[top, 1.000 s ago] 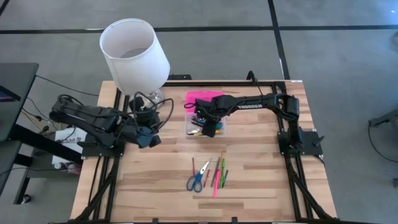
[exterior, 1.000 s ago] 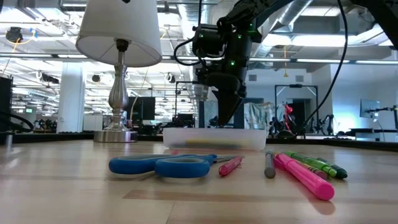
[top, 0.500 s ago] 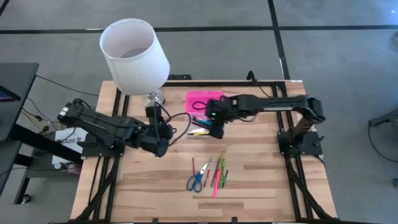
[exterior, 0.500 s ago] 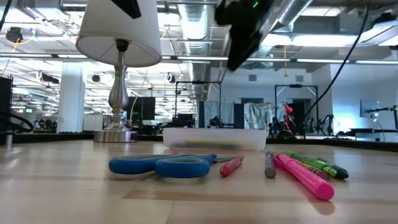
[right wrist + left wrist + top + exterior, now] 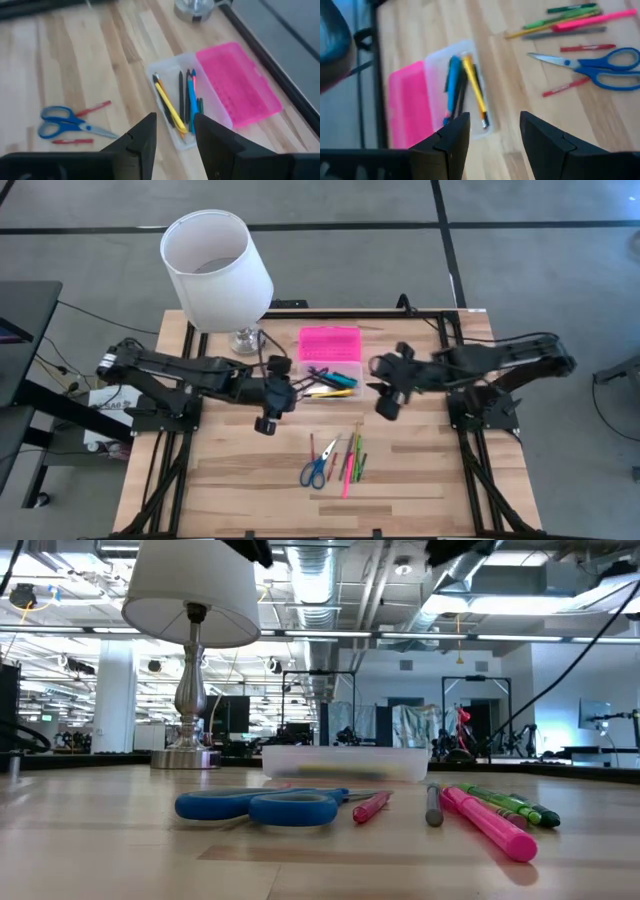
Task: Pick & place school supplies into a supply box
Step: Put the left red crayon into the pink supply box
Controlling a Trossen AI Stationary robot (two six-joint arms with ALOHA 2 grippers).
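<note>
1. The left arm is stretched out high above the tabletop [image 5: 240, 470] from its base at the left edge, and its end effector [image 5: 268, 416] is held above the wood just to the left of the supply box [image 5: 333, 379]. Its fingers [image 5: 451, 142] are seen parted with nothing between them.
2. The right arm is folded back toward its base at the right side, its forearm reaching leftward; its end effector [image 5: 386, 402] is held over the tabletop just to the right of the box. A modest gap is seen between its fingers [image 5: 142, 141], and nothing is held.
3. The box is placed near the middle rear of the tabletop, its pink lid [image 5: 329, 340] laid open flat behind the clear base. A yellow pen [image 5: 169, 107], a blue pen [image 5: 192, 104] and some dark ones are seen lying inside the base.
4. Blue-handled scissors [image 5: 315, 470], red pens, a pink marker [image 5: 349, 471] and green markers [image 5: 360, 460] are left loose on the tabletop in front of the box, well apart from both end effectors.
5. A lamp [image 5: 215, 258] with a white shade is stood at the rear left corner.
</note>
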